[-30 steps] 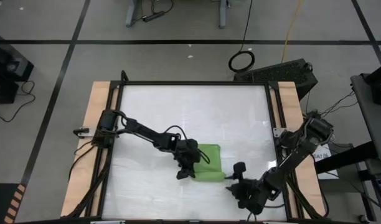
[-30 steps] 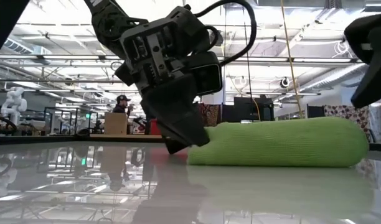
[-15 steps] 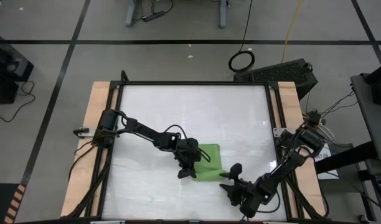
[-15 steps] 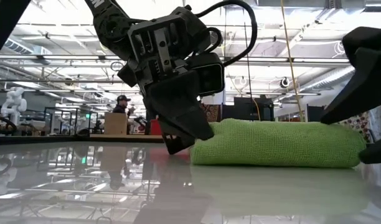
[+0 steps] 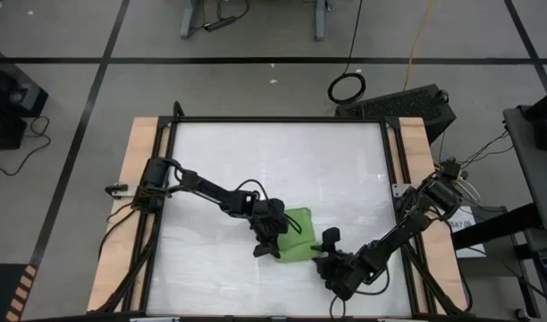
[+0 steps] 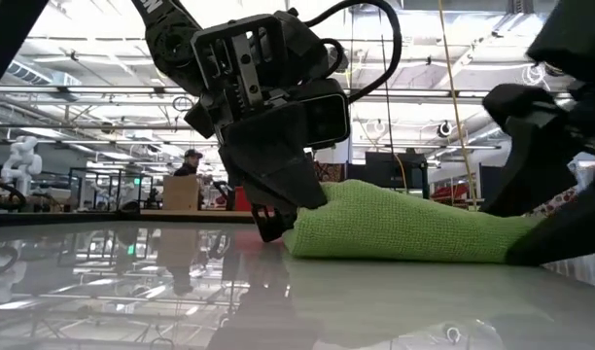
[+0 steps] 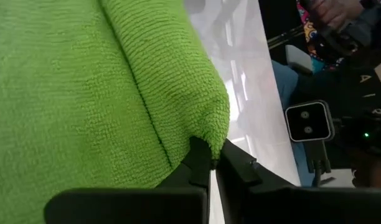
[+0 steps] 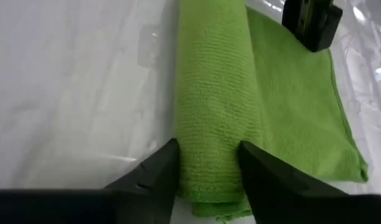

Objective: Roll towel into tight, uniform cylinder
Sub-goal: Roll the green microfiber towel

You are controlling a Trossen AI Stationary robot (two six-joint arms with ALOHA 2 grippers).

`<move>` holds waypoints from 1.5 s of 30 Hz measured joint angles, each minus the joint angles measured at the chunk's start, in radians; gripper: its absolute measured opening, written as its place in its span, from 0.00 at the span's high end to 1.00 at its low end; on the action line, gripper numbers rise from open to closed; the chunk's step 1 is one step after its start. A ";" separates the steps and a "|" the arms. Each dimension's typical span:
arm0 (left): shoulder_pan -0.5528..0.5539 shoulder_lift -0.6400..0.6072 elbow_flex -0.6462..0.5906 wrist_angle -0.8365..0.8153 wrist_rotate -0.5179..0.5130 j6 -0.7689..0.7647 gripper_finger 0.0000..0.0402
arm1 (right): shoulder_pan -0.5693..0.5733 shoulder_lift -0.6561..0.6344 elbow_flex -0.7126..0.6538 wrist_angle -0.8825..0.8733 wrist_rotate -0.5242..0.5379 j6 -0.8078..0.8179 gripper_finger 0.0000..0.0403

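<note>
The lime-green towel (image 5: 298, 234) lies on the white tabletop near its front edge, partly rolled. The rolled part (image 8: 210, 87) runs left to right along the near side, and a flat flap (image 8: 290, 99) lies beyond it. My left gripper (image 5: 271, 243) is shut on the roll's left end. My right gripper (image 5: 325, 254) is at the roll's right end, one finger on each side of it. In the low view the towel (image 6: 404, 228) stands higher at its left end and lies squashed low at its right. My left gripper pinches a fold at the corner of the roll's left end (image 7: 210, 127) between its two fingertips. It slants down from the table's left, and that end is raised a little off the table. My right gripper has the roll's right end (image 8: 209, 168) between its two fingers (image 8: 162, 168), across the roll. It slants down from the table's near right. The end looks pressed low on the table (image 6: 492, 238).
The white tabletop (image 5: 256, 161) is bare toward the far and left sides. Wooden side rails (image 5: 135, 206) run along both sides. Beyond the far edge, a black cable ring (image 5: 347, 88) and a dark case (image 5: 408, 103) lie on the floor.
My right gripper has come down and moved from the near right toward the towel, and its fingers now stand around the roll's right end. That end has sunk flatter. My left gripper has stayed in place on the left end, which now stands a little higher.
</note>
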 joint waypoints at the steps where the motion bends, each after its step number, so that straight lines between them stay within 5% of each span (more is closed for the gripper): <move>1: 0.000 0.000 0.000 0.001 0.007 0.003 0.96 | -0.007 0.000 0.000 -0.001 -0.009 0.007 0.63; 11: -0.012 -0.032 -0.003 -0.027 0.000 0.155 0.92 | -0.098 -0.040 -0.001 -0.009 -0.216 0.075 0.97; 24: -0.142 -0.253 -0.005 -0.279 -0.578 0.485 0.44 | -0.257 -0.181 -0.009 -0.026 -0.662 0.164 0.96; 34: -0.358 -0.211 -0.002 -0.140 -0.955 0.741 0.41 | -0.315 -0.183 -0.009 0.036 -0.852 0.235 0.96; 45: -0.395 -0.102 -0.001 -0.082 -1.091 0.761 0.23 | -0.340 -0.182 -0.009 0.119 -0.935 0.286 0.96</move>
